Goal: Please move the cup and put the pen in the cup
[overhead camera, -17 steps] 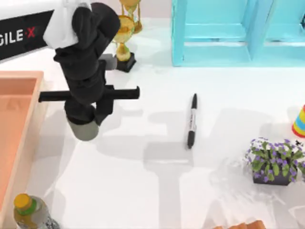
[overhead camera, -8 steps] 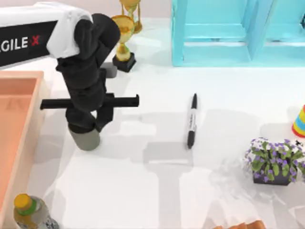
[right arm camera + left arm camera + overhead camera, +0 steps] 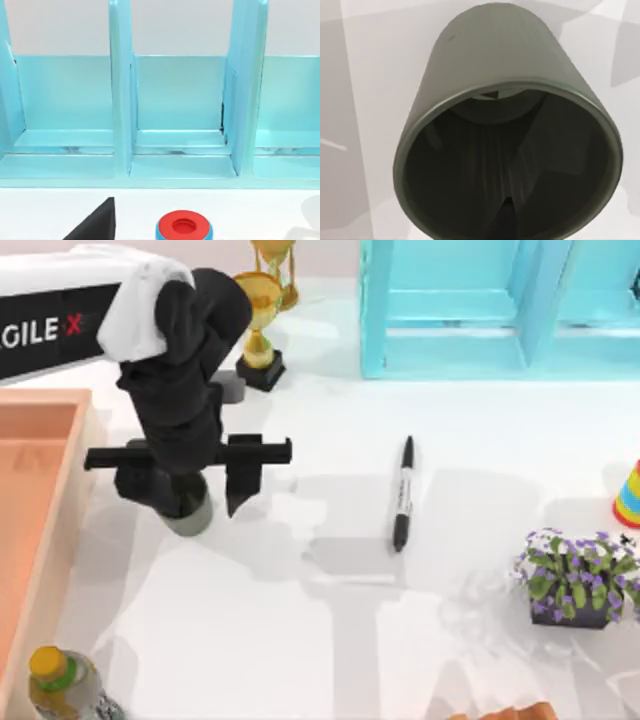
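Standing upright, cup (image 3: 189,515) under left gripper (image 3: 187,490) (fingers spread wide, gripping nothing), pen (image 3: 402,494) well apart.

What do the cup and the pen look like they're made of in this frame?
The cup, under the left claw, looks like matte grey plastic or coated metal: even, dull wall, faint vertical streaks inside, no glare. The material stays open, since this is rendered. The pen, lying on the white table, looks like smooth black plastic with a pale printed label band around its barrel.

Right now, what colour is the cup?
Plain grey cup, dark inside; best in the left wrist view.
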{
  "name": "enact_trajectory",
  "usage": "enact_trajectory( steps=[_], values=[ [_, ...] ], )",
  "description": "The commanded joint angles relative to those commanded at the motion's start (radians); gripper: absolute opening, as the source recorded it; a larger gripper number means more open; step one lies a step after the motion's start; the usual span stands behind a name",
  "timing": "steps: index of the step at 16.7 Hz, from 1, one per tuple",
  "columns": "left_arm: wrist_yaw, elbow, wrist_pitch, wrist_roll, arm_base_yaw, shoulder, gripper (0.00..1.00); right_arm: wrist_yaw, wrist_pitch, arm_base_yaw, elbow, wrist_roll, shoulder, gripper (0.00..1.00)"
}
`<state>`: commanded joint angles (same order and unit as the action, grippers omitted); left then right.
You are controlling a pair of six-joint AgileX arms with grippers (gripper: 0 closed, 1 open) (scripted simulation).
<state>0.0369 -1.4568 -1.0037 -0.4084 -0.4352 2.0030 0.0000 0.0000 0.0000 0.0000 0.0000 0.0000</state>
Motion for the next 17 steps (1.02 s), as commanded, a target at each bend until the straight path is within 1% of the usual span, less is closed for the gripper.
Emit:
enact_trajectory(
  steps=[2, 3, 12, 14, 17],
  values=[
    [0.0, 0.0, 0.0, 0.0, 0.0, 0.0, 0.98, 0.0, 0.0, 0.0, 0.0, 0.0, 0.0, 1.0],
    [0.0, 0.0, 0.0, 0.0, 0.0, 0.0, 1.0, 0.0, 0.0, 0.0, 0.0, 0.0, 0.0, 1.0],
    [0.0, -0.003, -0.002, -0.001, -0.002, 0.0, 1.0, 0.0, 0.0, 0.0, 0.0, 0.0, 0.0, 1.0],
    [0.001, -0.038, -0.037, -0.005, 0.0, 0.004, 1.0, 0.0, 0.0, 0.0, 0.0, 0.0, 0.0, 1.0],
    [0.001, -0.158, -0.156, -0.006, -0.004, 0.01, 1.0, 0.0, 0.0, 0.0, 0.0, 0.0, 0.0, 1.0]
  ],
)
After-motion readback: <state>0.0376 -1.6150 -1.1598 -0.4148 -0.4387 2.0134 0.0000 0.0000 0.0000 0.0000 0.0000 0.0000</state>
